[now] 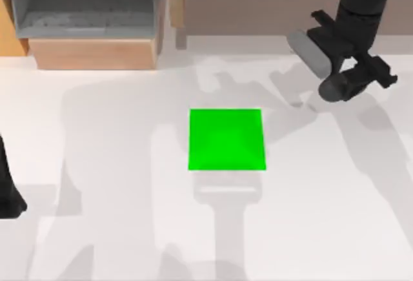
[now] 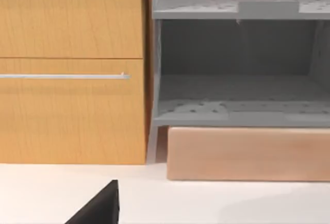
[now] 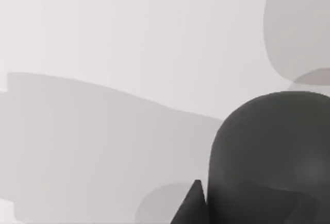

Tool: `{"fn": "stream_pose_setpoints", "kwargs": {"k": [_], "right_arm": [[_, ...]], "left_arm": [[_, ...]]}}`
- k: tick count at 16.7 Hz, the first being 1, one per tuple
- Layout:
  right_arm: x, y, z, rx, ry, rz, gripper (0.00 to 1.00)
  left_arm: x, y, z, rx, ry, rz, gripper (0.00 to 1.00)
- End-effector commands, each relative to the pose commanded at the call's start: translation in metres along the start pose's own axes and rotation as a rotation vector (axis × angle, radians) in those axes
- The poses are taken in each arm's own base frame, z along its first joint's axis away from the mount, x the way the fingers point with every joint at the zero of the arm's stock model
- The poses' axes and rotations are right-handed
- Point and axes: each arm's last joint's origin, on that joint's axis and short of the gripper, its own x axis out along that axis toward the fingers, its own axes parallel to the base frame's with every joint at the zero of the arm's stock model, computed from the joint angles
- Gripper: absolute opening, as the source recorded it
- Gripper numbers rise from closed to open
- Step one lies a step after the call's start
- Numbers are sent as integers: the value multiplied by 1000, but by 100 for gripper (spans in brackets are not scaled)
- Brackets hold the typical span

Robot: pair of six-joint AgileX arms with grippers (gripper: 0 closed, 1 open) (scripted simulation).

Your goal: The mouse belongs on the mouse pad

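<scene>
There is one green pad (image 1: 226,139) on one white table (image 1: 129,229). There is one grey mouse (image 1: 322,68), up by the right arm. There are two black arms, one at the left (image 1: 8,190) and one at the right (image 1: 358,16). At the back there is one wooden cabinet (image 2: 72,69) with one silver handle (image 2: 64,76), and one grey shelf unit (image 2: 240,54) with two shelves.

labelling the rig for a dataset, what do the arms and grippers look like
Both arms are matte black with no markings or cables in sight. The right arm is a chunky round column ending in a blocky right gripper with short dark fingers. The left arm shows as a plain black tapered shape at the table's left edge.
</scene>
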Motion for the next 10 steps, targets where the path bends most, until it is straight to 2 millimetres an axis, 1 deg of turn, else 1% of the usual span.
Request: {"fn": "stream_pose_setpoints", "kwargs": {"k": [2,5,8,10], "right_arm": [[4,-12,43,-329,5,2,0],[6,-19,102,-737,18,-12,0],[4,-18,148,-1022,38,-34,0],[3,-15,168,-1139,50,-47,0]], "left_arm": [[0,0,0,0,0,0,100],[0,0,0,0,0,0,100],[0,0,0,0,0,0,100],[0,0,0,0,0,0,100]]}}
